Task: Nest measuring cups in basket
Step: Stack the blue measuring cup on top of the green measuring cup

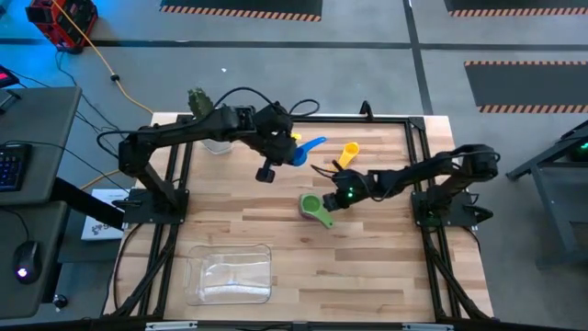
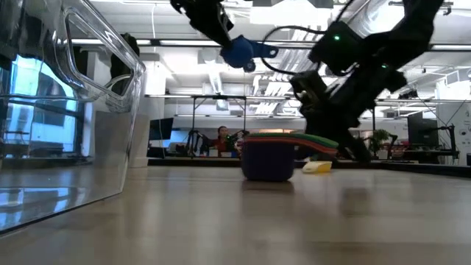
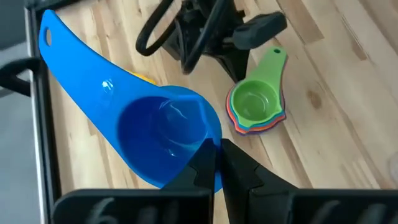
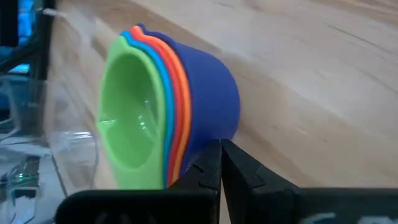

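The clear basket (image 2: 66, 103) looms closest in the table-level view; from above it sits at the table's 7 o'clock corner (image 1: 230, 273), with nothing in it that I can make out.

The nested stack (image 1: 316, 208) stands near the table's middle: a green cup (image 3: 254, 102) on top, with orange, red and light-blue rims showing above a dark-blue outer cup (image 4: 208, 93). Its green handle points toward 4 o'clock on the table.

The right gripper (image 1: 342, 194) sits at about 3 o'clock from the stack, right against it. Its wrist view shows the fingertips (image 4: 219, 163) pinched nearly together at the dark-blue wall; whether they actually grip anything I cannot tell.

The left gripper (image 3: 216, 163) hangs above the table at roughly 11 o'clock from the stack, fingers clamped on the rim of a blue cup (image 1: 303, 150), its long handle running off toward 2 o'clock. A yellow cup (image 1: 348, 153) lies loose at the stack's 1 o'clock, farther back.

What matters next, I'd judge: the blue cup must travel toward 5 o'clock and come down over the green bowl. The left arm holds it, while the right arm crowds the stack's right side.
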